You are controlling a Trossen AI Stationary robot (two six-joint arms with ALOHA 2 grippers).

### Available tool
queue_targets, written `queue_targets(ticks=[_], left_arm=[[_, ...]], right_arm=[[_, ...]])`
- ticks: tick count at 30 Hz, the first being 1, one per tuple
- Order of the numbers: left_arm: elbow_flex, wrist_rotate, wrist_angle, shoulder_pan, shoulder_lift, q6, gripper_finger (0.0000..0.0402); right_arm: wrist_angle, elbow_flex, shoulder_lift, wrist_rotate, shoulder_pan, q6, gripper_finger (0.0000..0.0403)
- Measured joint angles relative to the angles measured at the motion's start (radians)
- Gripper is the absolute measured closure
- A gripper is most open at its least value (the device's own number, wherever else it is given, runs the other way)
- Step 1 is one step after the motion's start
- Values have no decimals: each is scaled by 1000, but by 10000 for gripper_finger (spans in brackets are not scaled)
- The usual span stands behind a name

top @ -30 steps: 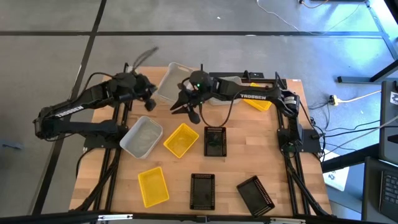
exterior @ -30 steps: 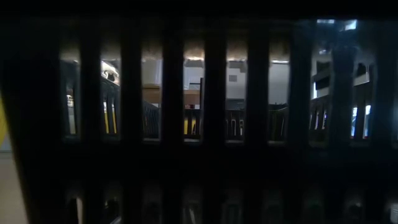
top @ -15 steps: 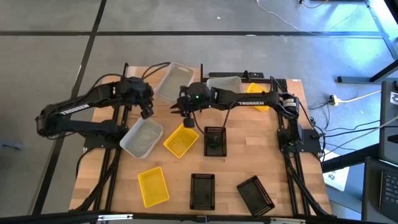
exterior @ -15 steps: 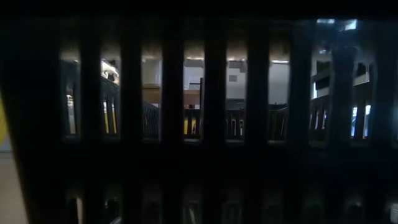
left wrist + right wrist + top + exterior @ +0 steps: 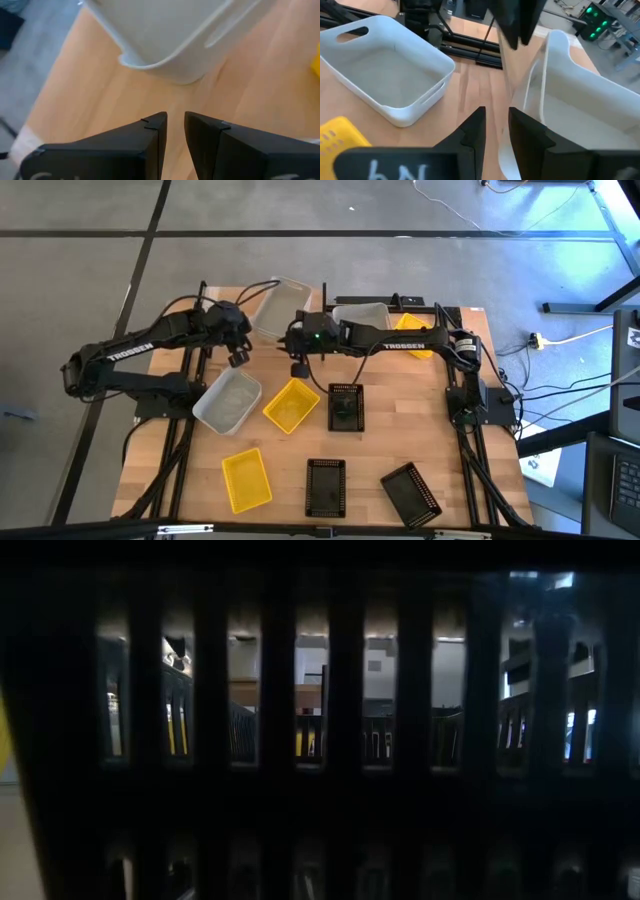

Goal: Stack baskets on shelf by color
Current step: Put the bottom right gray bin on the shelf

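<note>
At the table's twelve o'clock edge, the shelf, a pale board inside thin black rails, carries two white baskets: one tilted on its left half, another just right of the black divider, with a yellow basket at about one o'clock. The left gripper hovers over bare wood near the ten o'clock side, its fingers nearly closed on nothing, just above a third white basket lying on the table. The right gripper hangs near centre, likewise nearly closed and empty, between the tilted basket and a loose yellow basket. By my reading, the white stack is the step in hand, and the next move calls for shifting the tilted white basket. These bins are smooth, rounded, thin-walled plastic with slot handles; three black perforated ones and another yellow wait toward six o'clock.
</note>
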Motion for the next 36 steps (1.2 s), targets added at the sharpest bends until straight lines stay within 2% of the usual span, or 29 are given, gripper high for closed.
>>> queue_targets(ticks=[2,4,6,9,19,24,30,33,36], left_arm=[[0,-46,0,7,0,2,342],[0,-71,1,23,0,14,342],[0,-66,5,44,0,51,342],[0,-34,13,75,-1,139,344],[0,19,117,111,33,278,348],[0,74,151,111,44,256,348],[0,102,209,111,55,260,348],[0,159,237,107,76,260,348],[0,164,276,103,100,261,348]], right_arm=[[-3,0,0,-31,2,-3,317],[-2,0,0,-116,3,-3,317],[0,0,0,-184,4,7,317],[7,0,0,-201,6,20,317],[28,0,-9,-202,5,0,317],[8,0,-38,-196,2,-6,317],[-26,2,-67,-109,-1,-29,317],[-29,2,-73,-105,-4,-28,317],[-41,2,-77,-105,-6,-25,317]])
